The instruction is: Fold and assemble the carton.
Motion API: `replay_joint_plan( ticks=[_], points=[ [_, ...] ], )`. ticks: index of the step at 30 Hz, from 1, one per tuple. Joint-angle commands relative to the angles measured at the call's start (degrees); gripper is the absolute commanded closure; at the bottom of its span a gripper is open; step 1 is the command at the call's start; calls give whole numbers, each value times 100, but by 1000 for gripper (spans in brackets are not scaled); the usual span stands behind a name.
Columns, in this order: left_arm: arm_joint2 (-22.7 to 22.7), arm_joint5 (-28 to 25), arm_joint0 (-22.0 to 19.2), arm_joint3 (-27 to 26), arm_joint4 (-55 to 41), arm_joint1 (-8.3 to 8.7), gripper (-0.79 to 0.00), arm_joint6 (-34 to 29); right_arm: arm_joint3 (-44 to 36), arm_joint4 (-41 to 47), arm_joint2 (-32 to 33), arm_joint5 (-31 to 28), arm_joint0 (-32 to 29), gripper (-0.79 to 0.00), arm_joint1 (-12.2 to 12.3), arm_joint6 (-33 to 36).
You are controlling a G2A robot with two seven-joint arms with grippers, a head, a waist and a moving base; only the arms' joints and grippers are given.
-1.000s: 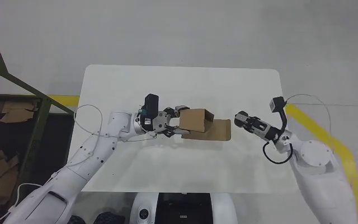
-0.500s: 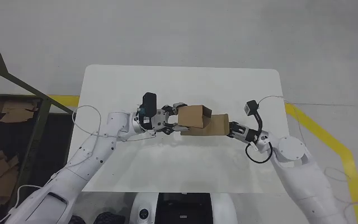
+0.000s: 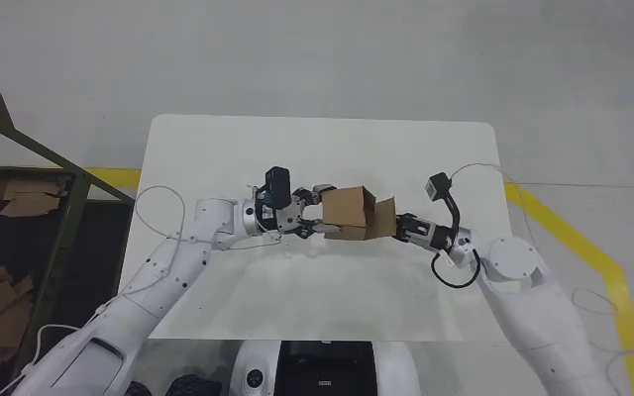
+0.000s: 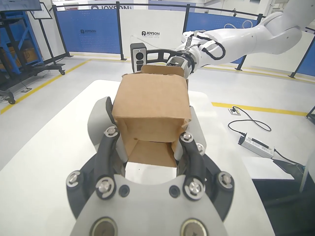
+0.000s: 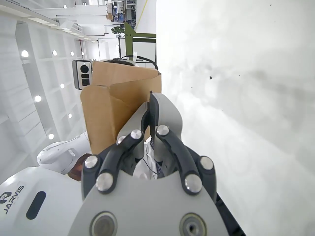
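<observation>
My left claw (image 4: pixel 150 124) stays clamped on the carton (image 3: pixel 345 209), which sits directly ahead of it. My right claw (image 5: pixel 148 114), fingers together, has swung the formerly flat flap (image 3: pixel 382 218) upright and is possibly pinching its edge. That end is now ready for closing.

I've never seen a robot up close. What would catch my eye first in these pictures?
A brown carton, half folded, sits over the middle of the white table between two white arms. The left gripper clamps one end of it from both sides. The right gripper, fingers shut, meets the raised flap at the other end.
</observation>
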Motion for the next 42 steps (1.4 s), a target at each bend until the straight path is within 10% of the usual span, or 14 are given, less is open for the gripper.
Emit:
replay_joint_plan(
  ticks=[1, 42],
  points=[
    [-1, 9, -2, 5, 11, -8, -376, -19, 10, 12, 2, 4, 16, 0, -2, 2],
    [126, -385, -88, 97, 175, -104, -385, 55, 270, 287, 55, -264, 181, 0, -56, 3]
  ],
)
